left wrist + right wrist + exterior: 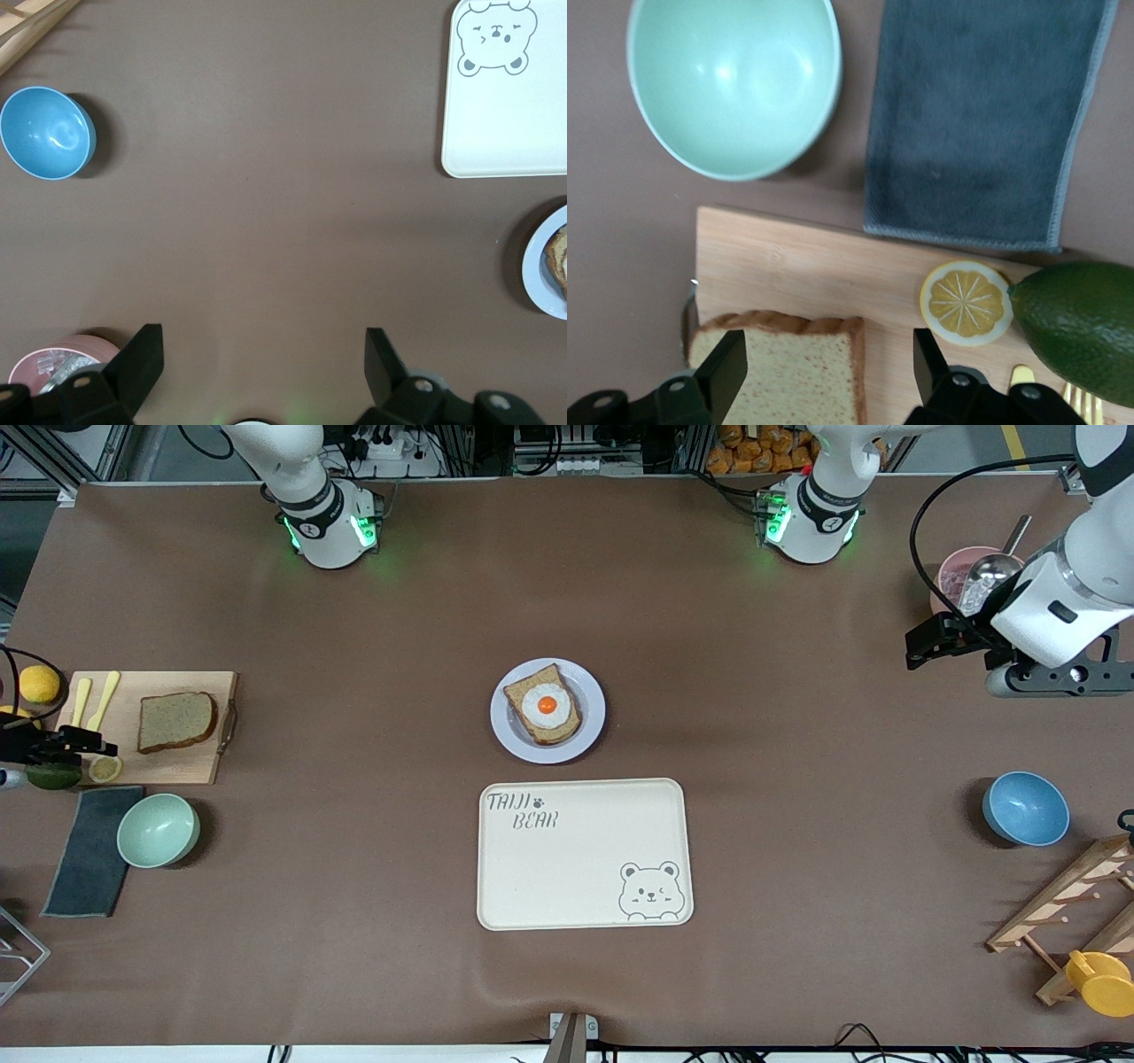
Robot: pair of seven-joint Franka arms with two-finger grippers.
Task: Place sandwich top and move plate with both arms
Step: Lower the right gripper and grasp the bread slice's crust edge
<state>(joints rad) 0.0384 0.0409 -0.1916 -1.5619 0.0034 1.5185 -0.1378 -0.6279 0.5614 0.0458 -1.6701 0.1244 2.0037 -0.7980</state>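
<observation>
Brown matte table cover [372, 886], smooth w/ faint creases. Cream rect. tray [580, 859], rounded corners, printed bear + lettering, nothing on it; sits nearest the front cam of the central items.

Wooden cutting board [190, 766] at right arm's end of table, pale grain, metal handle on one edge. On it: sandwich top [176, 720], squarish speckled brown slice w/ darker crust, lying flat; lemon slice [105, 769]; two pale yellow utensils [93, 701]. Dark green avocado [1085, 323] at board's edge, just beside lemon slice.

Grey cloth [91, 851], soft rect., nearer the cam than the board. Mint bowl [158, 830] beside it, glossy, round, empty. Blue bowl [1025, 808] toward left arm's end, empty. Pink cup [957, 576] w/ a metal scoop [992, 567] in it, by the left arm.

Plate [547, 710], small round white-lavender, mid-table, just above the tray in front view; holds a bread slice topped w/ fried egg [546, 705].

Right gripper [828, 359]: over the board, fingers spread, nothing grasped; sandwich top's crust corner lies between/under the fingers in right wrist view.

Left gripper [263, 363]: waits over bare table near pink cup, fingers wide apart, holding nothing; well apart from plate.
</observation>
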